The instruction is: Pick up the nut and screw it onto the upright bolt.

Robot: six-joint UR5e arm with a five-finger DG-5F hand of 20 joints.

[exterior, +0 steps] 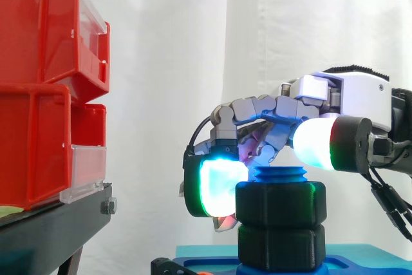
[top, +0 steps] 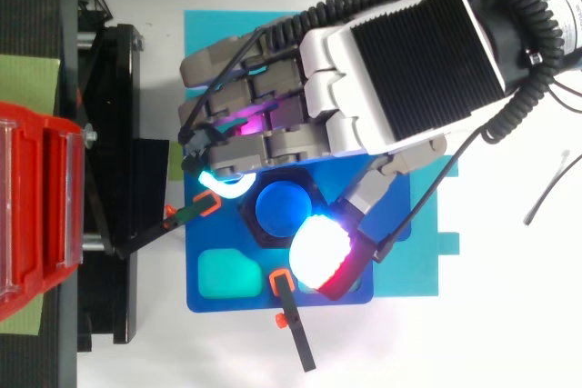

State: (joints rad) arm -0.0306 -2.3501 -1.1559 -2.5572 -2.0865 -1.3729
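Room: white curtain (exterior: 193, 43) leaves the middle of the frame open; red bins (exterior: 45, 82) on a black stand (exterior: 58, 223) crowd the left edge, well apart from the bolt.
Hand (exterior: 347, 98): enters from the right edge, palm down, fingers curled over the bolt.
Fingers: one glowing pad (exterior: 215, 188) against the nut's left face, thumb pad (exterior: 315, 143) above and to the right of it, not yet pinching it.
Nut (exterior: 280, 204): black, lower centre, on the upright blue bolt (exterior: 278, 175), above a blue base (top: 250, 295).
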